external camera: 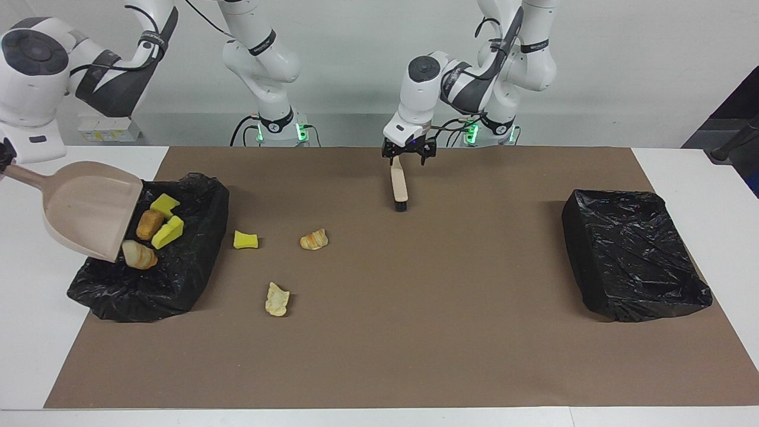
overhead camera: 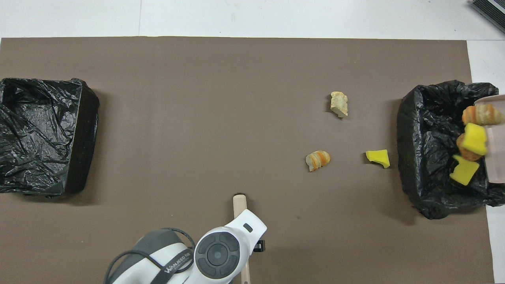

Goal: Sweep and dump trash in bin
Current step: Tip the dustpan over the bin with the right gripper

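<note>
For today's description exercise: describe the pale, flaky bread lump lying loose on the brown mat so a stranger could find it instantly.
Start at the black-lined bin holding dumped trash. Three pieces lie loose on the brown mat beside it. The pale, cream flaky lump lies farthest from the robots, unlike the yellow sponge chunk and orange-striped roll.

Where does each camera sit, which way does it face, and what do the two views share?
Facing view: high across the table, looking back at the robots; both arms show with their bases, the left gripper open over the brush, the right gripper holding the dustpan.
Overhead view: high above the robots' end, looking forward and steeply down; only the left arm's wrist shows.
Shared: the brush, the dustpan, two black-lined bins and three loose trash pieces, turned half a turn.
</note>
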`<state>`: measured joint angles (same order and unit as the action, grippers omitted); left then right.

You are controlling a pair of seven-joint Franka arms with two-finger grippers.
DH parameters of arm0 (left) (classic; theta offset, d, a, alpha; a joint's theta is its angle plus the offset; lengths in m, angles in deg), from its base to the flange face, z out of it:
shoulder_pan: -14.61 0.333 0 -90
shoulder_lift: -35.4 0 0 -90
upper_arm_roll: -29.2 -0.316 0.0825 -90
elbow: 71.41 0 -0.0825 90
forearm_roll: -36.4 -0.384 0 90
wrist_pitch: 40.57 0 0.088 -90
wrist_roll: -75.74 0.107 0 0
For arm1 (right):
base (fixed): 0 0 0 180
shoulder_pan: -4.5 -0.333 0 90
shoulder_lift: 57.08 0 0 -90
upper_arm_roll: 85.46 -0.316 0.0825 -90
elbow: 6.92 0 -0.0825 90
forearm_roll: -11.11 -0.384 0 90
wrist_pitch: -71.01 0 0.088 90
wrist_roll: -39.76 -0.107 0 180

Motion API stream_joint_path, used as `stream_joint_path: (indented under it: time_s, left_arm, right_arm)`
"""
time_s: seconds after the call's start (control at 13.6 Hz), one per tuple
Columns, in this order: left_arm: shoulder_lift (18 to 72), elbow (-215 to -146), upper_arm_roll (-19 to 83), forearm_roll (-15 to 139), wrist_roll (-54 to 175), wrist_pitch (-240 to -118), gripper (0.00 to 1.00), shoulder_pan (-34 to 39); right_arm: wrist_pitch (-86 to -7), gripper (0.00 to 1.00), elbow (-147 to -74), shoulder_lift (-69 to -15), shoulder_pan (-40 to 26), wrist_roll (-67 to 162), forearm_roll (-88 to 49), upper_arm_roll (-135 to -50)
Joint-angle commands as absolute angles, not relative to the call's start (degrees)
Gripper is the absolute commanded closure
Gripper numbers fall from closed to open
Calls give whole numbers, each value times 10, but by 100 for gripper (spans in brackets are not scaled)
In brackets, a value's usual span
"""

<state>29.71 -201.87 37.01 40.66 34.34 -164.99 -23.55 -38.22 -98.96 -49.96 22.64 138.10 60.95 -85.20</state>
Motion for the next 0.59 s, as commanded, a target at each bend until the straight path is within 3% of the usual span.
stream_joint_path:
  time_s: [0.0,0.22,0.51]
  left_arm:
    - [313,-1954,373,354,418,-1627,0,-157]
    - [316,-1840,372,349,552,-1535,0,-70]
    - [337,-1721,372,297,636,-1499,0,16]
  right_arm:
    - [-394,100,-1012,-519,222,1376,668,-856]
    - [-393,100,-1013,-522,209,1376,719,-856]
    - [-393,100,-1029,-549,194,1372,757,-856]
